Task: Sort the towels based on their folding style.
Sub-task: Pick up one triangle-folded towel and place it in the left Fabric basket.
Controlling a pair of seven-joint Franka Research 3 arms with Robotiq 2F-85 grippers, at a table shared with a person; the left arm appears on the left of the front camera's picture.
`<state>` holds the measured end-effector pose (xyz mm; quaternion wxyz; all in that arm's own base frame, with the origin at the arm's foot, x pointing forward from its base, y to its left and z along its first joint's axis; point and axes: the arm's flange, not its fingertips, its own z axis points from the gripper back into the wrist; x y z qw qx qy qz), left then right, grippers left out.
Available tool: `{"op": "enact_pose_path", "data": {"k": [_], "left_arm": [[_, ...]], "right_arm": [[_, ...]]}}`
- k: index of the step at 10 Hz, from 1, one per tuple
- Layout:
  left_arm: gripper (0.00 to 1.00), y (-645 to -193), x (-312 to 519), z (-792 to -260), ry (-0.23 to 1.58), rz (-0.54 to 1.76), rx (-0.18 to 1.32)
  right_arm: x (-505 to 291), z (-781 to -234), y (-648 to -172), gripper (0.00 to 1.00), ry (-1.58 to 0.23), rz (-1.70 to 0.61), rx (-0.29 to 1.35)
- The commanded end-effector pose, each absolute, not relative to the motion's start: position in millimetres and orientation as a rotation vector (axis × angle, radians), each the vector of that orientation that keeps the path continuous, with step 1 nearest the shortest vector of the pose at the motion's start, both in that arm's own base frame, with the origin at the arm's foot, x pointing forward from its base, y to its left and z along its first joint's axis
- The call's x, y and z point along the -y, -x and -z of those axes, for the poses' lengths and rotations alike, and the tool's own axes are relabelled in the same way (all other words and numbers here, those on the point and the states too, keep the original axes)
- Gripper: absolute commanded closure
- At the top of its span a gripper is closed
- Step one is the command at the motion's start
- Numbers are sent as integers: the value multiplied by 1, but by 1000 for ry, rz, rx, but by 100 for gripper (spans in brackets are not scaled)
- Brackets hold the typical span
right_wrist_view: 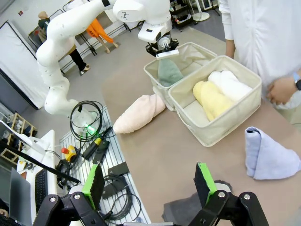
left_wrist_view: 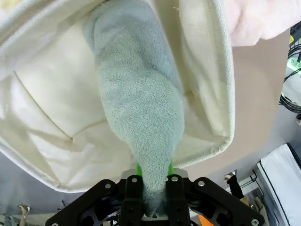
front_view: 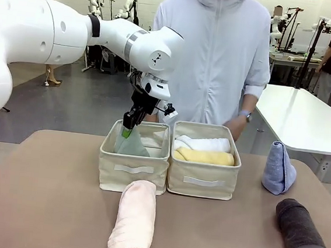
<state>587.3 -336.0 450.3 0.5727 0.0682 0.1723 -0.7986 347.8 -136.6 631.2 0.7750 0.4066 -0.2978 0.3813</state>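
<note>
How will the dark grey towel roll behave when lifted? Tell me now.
The dark grey towel looks soft, so probably light and squashy. As a cylinder it may roll if nudged, and sag if pinched at one end.

Rolled terry towels: four: white roll (front_view: 207, 143), yellow roll (front_view: 206, 157), pale pink roll (front_view: 134, 218), dark grey roll (front_view: 301, 237)
Cone-folded terry towels: two: sage-green cone (front_view: 133, 146), light-blue cone (front_view: 278, 168)
Beige fabric bins: two: left bin (front_view: 113, 176), right bin (front_view: 223, 189)

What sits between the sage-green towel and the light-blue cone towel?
The right-hand beige bin, holding the white roll and yellow roll, per the front view.
</note>
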Motion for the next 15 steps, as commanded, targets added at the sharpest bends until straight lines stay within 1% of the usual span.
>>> {"op": "enact_pose_path", "data": {"k": [1,2,3,4,5,10,11,13,14,15], "left_arm": [[29,-597,340,-453,-177,1913,-415],[29,-595,339,-456,-184,1918,-408],[0,-594,339,-458,-187,1920,-405],[26,-593,338,-460,-189,1920,-403],[0,-592,337,-461,-189,1920,-402],[0,-580,335,-476,-201,1931,-368],[0,-567,334,-491,-198,1950,-330],[0,-522,317,-537,-237,1994,-219],[0,-503,299,-552,-223,2005,-165],[0,-477,270,-565,-204,2000,-81]], "right_arm": [[136,-633,-350,0,-902,-837,668],[136,-633,-350,0,-902,-837,668],[136,-633,-350,0,-902,-837,668],[136,-633,-350,0,-902,-837,668],[136,-633,-350,0,-902,-837,668],[136,-633,-350,0,-902,-837,668],[136,-633,-350,0,-902,-837,668],[136,-633,-350,0,-902,-837,668],[136,-633,-350,0,-902,-837,668],[136,-633,-350,0,-902,-837,668]]}}
